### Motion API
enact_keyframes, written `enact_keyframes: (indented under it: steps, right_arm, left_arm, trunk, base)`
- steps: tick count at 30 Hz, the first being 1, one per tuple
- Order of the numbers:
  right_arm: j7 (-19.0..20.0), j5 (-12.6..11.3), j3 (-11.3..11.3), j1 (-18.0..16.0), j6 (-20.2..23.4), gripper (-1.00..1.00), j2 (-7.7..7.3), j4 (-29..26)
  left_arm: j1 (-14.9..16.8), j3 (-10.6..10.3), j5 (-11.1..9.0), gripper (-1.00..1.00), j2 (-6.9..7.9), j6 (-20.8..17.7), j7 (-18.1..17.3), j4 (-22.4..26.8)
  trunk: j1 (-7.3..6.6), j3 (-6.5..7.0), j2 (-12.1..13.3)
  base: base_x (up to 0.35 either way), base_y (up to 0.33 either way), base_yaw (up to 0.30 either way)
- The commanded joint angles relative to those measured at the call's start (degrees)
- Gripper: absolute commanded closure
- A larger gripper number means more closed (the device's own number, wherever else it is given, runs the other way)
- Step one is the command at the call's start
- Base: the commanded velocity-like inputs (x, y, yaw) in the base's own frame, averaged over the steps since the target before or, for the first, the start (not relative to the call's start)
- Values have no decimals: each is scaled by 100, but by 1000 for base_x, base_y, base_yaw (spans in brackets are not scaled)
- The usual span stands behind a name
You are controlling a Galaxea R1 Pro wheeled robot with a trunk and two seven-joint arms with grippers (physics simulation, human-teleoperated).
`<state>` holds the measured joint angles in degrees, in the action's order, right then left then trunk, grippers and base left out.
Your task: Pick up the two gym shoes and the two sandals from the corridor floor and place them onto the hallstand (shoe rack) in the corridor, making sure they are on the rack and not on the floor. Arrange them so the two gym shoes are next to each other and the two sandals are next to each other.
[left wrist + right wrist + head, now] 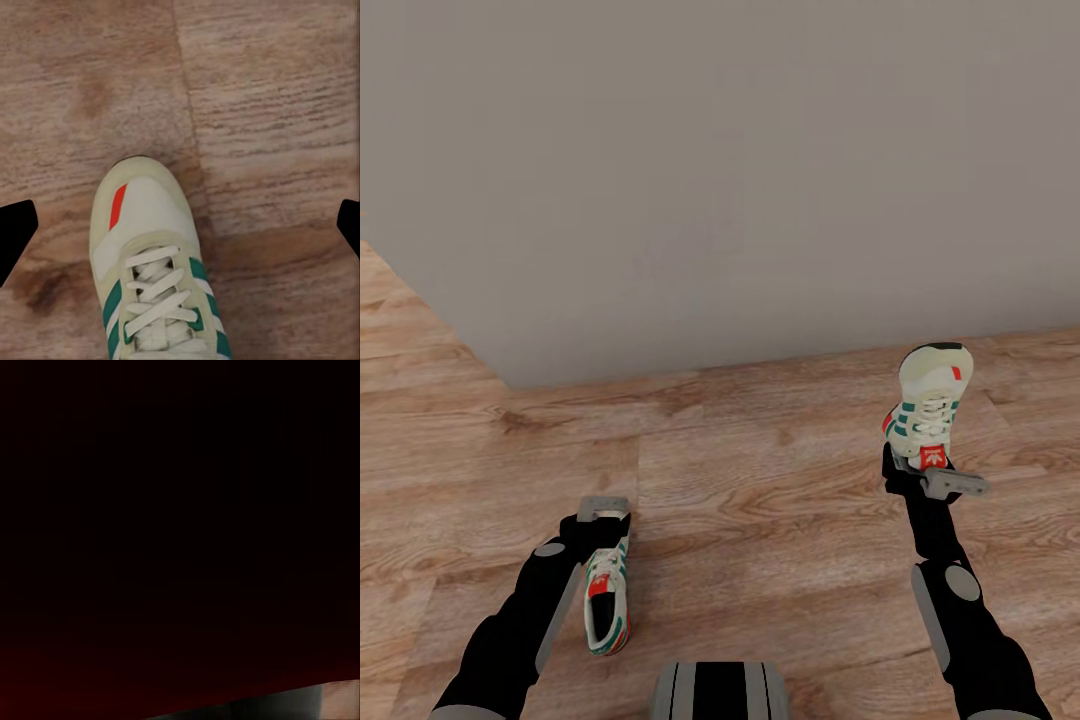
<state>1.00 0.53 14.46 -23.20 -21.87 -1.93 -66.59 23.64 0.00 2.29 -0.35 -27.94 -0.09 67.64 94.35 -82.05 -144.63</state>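
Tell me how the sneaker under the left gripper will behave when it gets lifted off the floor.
The sneaker looks padded with loose laces, so it will probably give a little when squeezed. Its long shape suggests that a grip at one end would let the other end droop. It lies flat on the wooden floor, so it is unlikely to roll. The left gripper is wide open around it.

There are no words or numbers to read here. The shoe (927, 405) up by the right arm has a small red tag on its tongue with a white mark on it, but the mark is too small to read. The other shoe (154, 277), seen close in the left wrist view, shows just green stripes and a red patch on its toe, with no letters.
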Motion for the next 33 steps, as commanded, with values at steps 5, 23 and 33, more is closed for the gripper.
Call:
enact_keyframes:
  steps: [5,23,33]
  right_arm:
    - [3,0,-2,0,0,100,0,-1]
    - [3,-14,-4,0,5,100,0,3]
    - [5,-18,-4,0,3,100,0,5]
  left_arm:
    - [0,0,0,-100,0,1,0,3]
    - [0,1,-2,-100,2,-1,-7,3]
    - [0,6,-43,-100,9,0,-25,3]
  trunk:
    - [0,0,0]
    - [0,0,0]
    - [0,0,0]
  base:
    - [33,-33,0]
    - [1,-1,0]
    - [0,0,0]
